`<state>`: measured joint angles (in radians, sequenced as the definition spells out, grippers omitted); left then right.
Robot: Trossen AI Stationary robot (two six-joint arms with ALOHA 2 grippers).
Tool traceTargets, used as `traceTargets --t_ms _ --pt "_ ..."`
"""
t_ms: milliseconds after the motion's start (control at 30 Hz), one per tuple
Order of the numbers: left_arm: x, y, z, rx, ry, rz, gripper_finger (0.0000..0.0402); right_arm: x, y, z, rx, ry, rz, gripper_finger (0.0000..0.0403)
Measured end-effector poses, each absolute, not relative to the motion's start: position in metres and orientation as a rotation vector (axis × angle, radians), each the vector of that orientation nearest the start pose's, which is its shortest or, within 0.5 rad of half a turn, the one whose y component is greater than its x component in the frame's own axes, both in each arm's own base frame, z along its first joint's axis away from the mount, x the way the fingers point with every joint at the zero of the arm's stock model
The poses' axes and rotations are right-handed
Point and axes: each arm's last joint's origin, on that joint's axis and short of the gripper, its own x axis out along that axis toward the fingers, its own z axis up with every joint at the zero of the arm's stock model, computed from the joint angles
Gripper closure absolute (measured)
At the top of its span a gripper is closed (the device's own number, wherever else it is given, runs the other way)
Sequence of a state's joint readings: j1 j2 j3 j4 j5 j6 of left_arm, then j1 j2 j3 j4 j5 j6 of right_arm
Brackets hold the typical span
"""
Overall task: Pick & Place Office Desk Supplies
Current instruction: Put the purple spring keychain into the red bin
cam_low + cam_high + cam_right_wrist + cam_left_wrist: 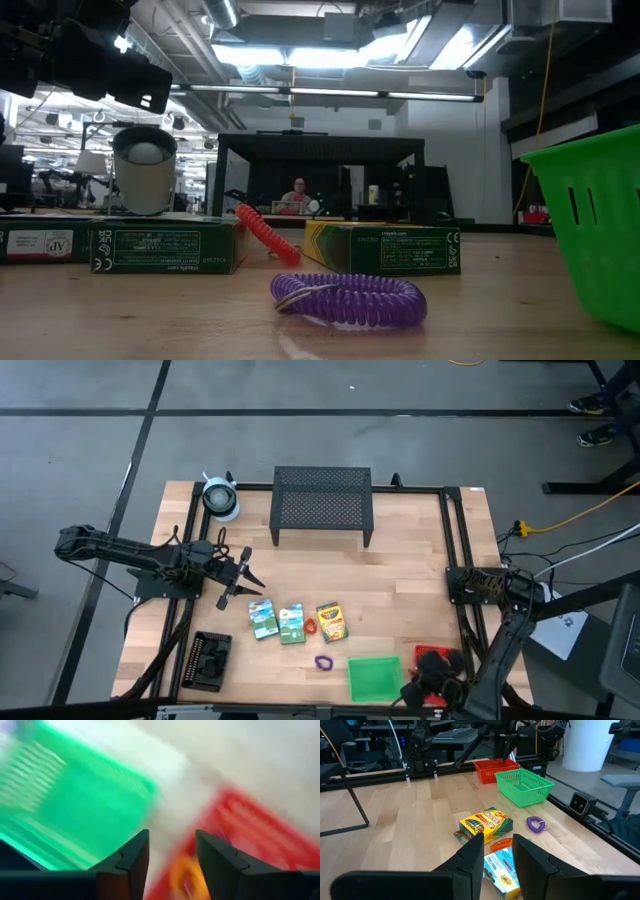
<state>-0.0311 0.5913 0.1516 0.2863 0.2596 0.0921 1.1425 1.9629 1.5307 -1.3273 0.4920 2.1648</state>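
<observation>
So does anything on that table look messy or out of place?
Nothing looks spilled or broken. The two green-white card boxes and the yellow-green crayon box lie slightly askew, and an orange coil loop sits wedged between them.

Wooden table [400,585], card boxes [263,618], crayon box [331,621], trays [374,677]

Legible text:
- Crayon box [486,824]: "Crayola" on its yellow-green face, left wrist view; small "crayola.com" on its side in the low view [385,247].
- Green card box [165,247]: side print and an "AP" seal, otherwise too small to read.
</observation>
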Motion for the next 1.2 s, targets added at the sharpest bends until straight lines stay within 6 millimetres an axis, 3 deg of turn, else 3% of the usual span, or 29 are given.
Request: traceTargets --t_ms 133,233,400,500,600,833,1200 --pt "0.142 -0.012 0.186 0.074 0.139 -0.297 0.0304 0.178 0.305 0.213 0.509 0.620 -0.716 0.0248" --pt "0.142 -0.012 0.186 0.073 0.139 -0.297 0.0304 0.204 0.293 0.216 0.450 0.474 -0.696 0.0249" --pt "0.142 -0.012 0.186 0.073 0.139 -0.297 0.0304 0.273 0.272 0.215 0.353 0.589 -0.612 0.0249" --pt "0.142 -0.012 0.186 0.073 0.139 -0.297 0.0304 0.317 0.260 0.221 0.283 0.655 -0.421 0.0249" --pt "0.142 -0.012 0.186 0.073 0.139 -0.297 0.0304 0.346 0.247 0.227 0.225 0.685 -0.239 0.0249" --pt "0.142 -0.012 0.186 0.073 0.139 -0.298 0.0304 0.370 0.217 0.219 0.216 0.843 -0.085 0.0249" --pt "0.142 -0.012 0.186 0.070 0.144 -0.297 0.0304 0.383 0.221 0.166 0.140 1.006 0.018 0.0249"
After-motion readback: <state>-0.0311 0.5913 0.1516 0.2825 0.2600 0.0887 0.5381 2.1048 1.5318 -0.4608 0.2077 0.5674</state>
